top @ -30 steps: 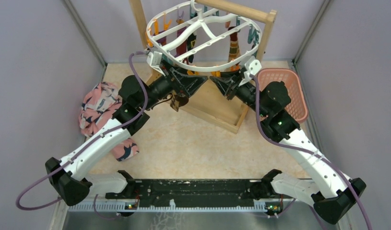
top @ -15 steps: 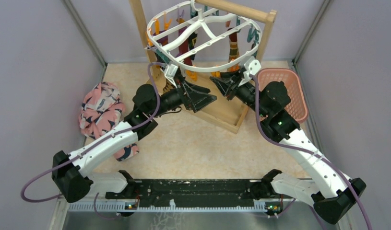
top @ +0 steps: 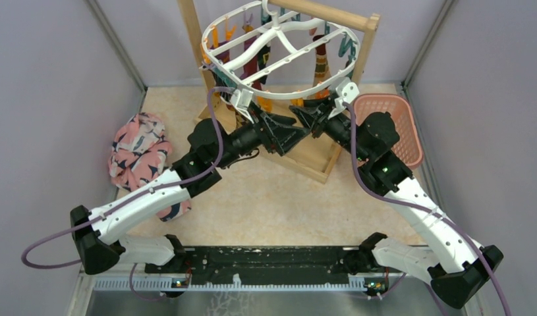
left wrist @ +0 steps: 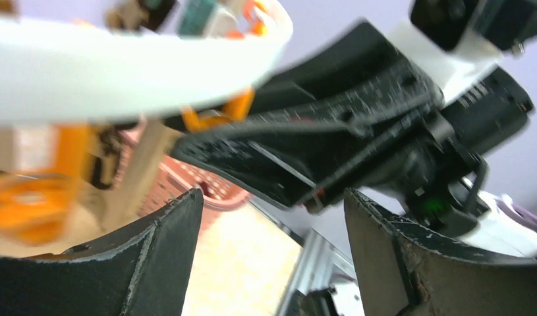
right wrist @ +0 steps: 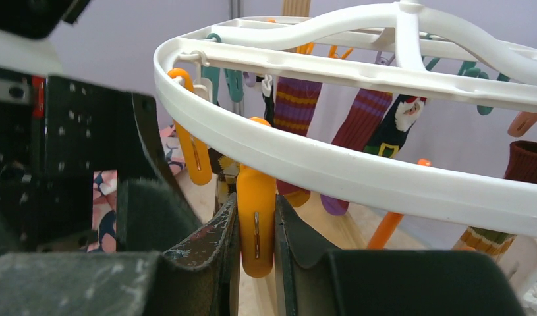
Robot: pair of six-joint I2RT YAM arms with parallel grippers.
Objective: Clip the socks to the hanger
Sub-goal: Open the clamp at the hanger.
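Table (top: 265,197): pale beige, marbled top, walled in by grey panels on the left, right and far sides.
Left side: a bundled pink cloth (top: 137,155) with dark bird print, lying close to the left wall.
Far middle: the wooden rack's base frame (top: 316,172), set at a slant to the table's edges.
Far right corner: a pink lattice basket (top: 412,139), just beside the rack's base.
Near edge: a black rail (top: 265,260) with both arm bases on it.
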